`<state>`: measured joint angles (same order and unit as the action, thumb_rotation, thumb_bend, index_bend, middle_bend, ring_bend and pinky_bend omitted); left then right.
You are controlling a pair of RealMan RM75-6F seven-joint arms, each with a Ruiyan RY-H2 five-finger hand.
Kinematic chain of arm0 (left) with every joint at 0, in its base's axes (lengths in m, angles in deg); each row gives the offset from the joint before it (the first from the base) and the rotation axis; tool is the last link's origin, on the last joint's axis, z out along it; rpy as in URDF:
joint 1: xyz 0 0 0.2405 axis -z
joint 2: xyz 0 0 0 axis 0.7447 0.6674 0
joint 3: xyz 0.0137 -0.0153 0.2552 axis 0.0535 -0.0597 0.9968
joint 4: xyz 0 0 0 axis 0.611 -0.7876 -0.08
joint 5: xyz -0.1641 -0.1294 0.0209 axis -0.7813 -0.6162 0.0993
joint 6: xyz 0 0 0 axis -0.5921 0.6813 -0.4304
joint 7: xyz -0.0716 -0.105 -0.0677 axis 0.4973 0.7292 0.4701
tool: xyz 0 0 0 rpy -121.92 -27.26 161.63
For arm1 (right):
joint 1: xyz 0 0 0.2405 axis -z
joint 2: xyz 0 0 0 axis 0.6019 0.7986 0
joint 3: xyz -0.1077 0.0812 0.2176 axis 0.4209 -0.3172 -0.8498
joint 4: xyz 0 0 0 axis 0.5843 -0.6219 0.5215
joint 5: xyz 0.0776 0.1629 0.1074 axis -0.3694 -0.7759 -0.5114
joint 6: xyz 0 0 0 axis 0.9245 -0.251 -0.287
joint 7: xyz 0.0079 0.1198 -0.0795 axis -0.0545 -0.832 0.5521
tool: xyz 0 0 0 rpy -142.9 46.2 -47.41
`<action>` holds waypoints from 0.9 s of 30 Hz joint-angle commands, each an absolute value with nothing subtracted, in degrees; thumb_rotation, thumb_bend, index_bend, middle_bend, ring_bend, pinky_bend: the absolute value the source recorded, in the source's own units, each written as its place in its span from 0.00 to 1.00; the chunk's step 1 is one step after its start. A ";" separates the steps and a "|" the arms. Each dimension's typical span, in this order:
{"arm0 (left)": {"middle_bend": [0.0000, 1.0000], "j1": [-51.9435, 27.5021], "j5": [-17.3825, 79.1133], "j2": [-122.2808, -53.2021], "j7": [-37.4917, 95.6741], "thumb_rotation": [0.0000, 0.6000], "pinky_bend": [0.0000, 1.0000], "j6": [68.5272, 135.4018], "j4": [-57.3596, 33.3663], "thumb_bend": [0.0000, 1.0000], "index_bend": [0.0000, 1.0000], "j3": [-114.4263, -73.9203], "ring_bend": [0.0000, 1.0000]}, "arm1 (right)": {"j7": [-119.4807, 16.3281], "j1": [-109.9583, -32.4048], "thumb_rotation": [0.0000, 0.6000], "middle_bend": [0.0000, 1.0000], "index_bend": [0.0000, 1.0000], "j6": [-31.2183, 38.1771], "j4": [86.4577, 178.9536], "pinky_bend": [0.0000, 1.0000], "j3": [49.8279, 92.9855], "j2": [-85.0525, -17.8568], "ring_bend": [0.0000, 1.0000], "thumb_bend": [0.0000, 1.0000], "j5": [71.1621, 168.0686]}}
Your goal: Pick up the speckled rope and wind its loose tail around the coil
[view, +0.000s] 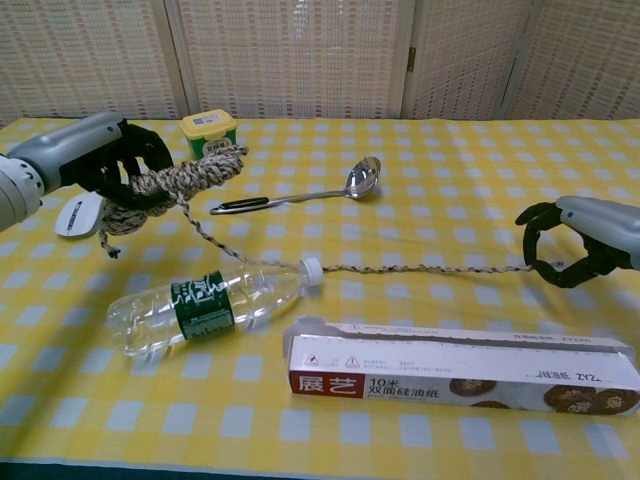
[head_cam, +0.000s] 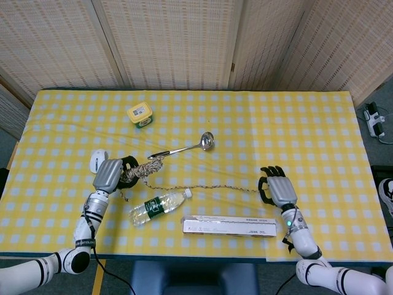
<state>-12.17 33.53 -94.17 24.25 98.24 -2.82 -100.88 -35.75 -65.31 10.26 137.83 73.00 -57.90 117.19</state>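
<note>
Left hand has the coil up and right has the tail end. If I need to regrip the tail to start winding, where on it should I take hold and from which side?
Probably near the coil, where the tail drops from the left hand toward the water bottle. There it hangs off the table with open space around it. Coming from above and the spoon side should avoid the bottle and foil box. The right hand holds only the far end.

Count on table (head_cam: 319,123), yellow check cloth:
- 1 speckled rope (view: 180,182), coil at left of frame, tail running right across the middle
- 1 clear plastic bottle (view: 205,303), lying down, lower left of centre
- 1 long foil box (view: 462,372), bottom right
- 1 metal spoon (view: 300,196), upper centre
- 1 yellow-lidded tub (view: 210,135), upper left
- 1 white oval object (view: 76,214), far left, can't tell what
- 2 robot hands: left hand (view: 105,165), right hand (view: 580,240)
</note>
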 commanded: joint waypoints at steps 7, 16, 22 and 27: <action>0.60 -12.19 37.29 -93.08 27.83 1.00 0.64 98.80 -0.06 0.49 0.61 -100.49 0.58 | -39.18 -65.85 1.00 0.18 0.61 10.03 141.10 0.00 70.74 -55.72 0.10 0.58 118.51; 0.60 -10.56 44.95 -90.96 28.29 1.00 0.63 99.03 7.37 0.49 0.61 -98.88 0.58 | -41.03 -71.82 1.00 0.18 0.61 13.03 145.84 0.00 63.88 -55.14 0.11 0.59 116.96; 0.60 -7.19 42.75 -91.84 21.30 1.00 0.63 96.12 11.52 0.49 0.61 -99.70 0.58 | -38.17 -77.34 1.00 0.19 0.61 13.51 150.70 0.00 59.37 -55.51 0.12 0.60 115.10; 0.60 -3.39 35.28 -93.91 14.03 1.00 0.62 93.35 13.06 0.49 0.61 -101.99 0.58 | -34.88 -80.76 1.00 0.19 0.61 12.01 154.33 0.00 57.02 -55.85 0.12 0.60 112.78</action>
<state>-5.68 39.00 -92.60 17.13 95.07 11.90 -100.61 -35.69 -80.01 12.52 153.53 57.52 -55.69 113.52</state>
